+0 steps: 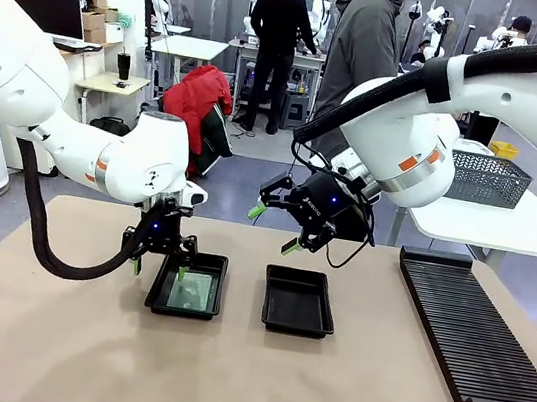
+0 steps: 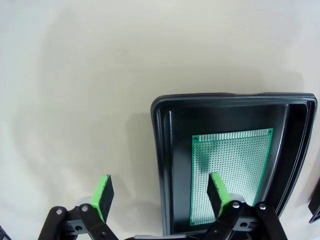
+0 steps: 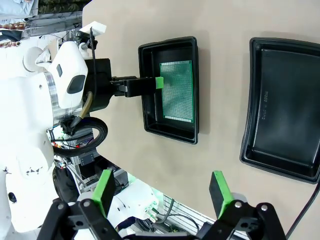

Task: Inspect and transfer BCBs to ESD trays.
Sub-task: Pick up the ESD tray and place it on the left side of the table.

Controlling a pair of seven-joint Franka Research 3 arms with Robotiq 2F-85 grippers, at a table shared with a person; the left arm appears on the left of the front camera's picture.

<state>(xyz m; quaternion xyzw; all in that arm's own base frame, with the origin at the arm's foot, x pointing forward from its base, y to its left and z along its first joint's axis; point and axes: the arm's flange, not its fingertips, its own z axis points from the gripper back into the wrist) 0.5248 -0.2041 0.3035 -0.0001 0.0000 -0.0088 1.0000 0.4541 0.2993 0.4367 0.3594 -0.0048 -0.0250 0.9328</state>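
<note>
Two black ESD trays lie side by side on the tan table. The left tray (image 1: pixel 181 311) holds one pale green BCB (image 1: pixel 194 293), lying flat; it shows as a perforated green board (image 2: pixel 235 165) in the left wrist view. My left gripper (image 1: pixel 160 267) hangs open just above this tray's left rim (image 2: pixel 160 150), one finger outside the tray and one over the board. The right tray (image 1: pixel 298 307) is empty. My right gripper (image 1: pixel 273 229) is open and empty, raised above and behind the trays; its wrist view looks down on the board (image 3: pixel 177 90) and the empty tray (image 3: pixel 285 110).
A long black ribbed rack (image 1: pixel 476 333) lies along the table's right side. A person (image 1: pixel 368 44) stands beyond the far edge. A white side table with a grey basket (image 1: pixel 489 178) stands at back right. Bare table lies in front of the trays.
</note>
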